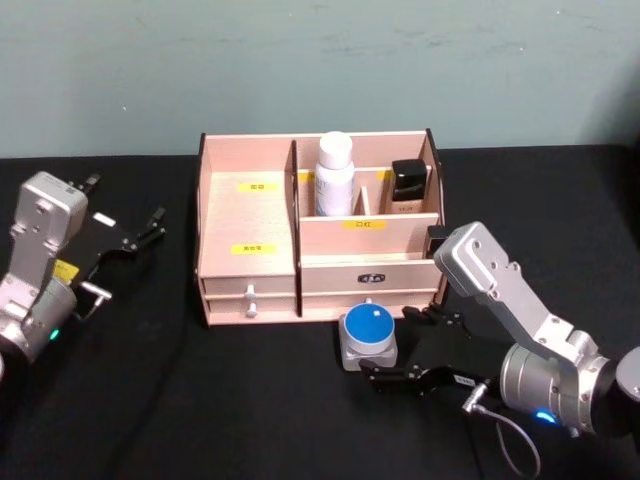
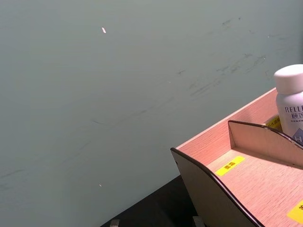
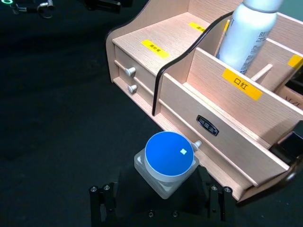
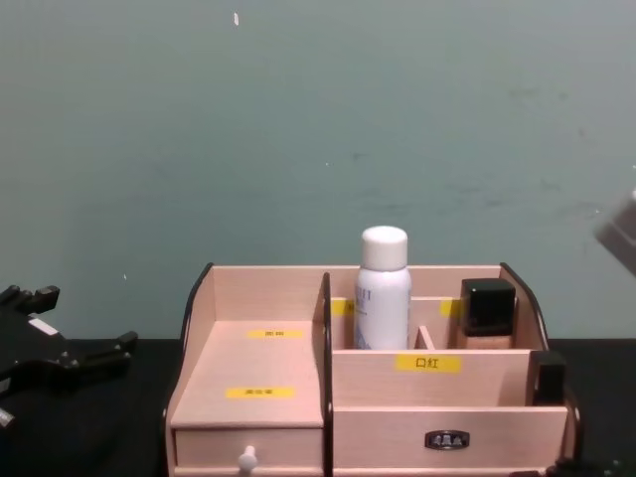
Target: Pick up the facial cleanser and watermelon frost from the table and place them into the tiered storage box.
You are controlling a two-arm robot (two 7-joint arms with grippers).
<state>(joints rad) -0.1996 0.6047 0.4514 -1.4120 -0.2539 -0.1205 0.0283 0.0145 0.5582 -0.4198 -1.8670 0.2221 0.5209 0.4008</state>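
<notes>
Right wrist view has the right end effector [image 3: 159,197] released, fingers flanking the blue-lidded jar [image 3: 169,155] on the bench [image 3: 47,118] just before the storage box [image 3: 227,137] — best centre, then clench its square base — left end effector [image 1: 125,250] idles released near the bench's left edge.

In the centre-left of the head view, we find the wide left steps of the light wooden tiered storage box [image 1: 248,215] open from above. A tall white bottle [image 1: 334,175] fills the rear middle compartment and a dark-capped square bottle [image 1: 408,186] the rear right one. At lower centre a grey square jar with a round blue lid [image 1: 369,335] stands just before the right drawer.
</notes>
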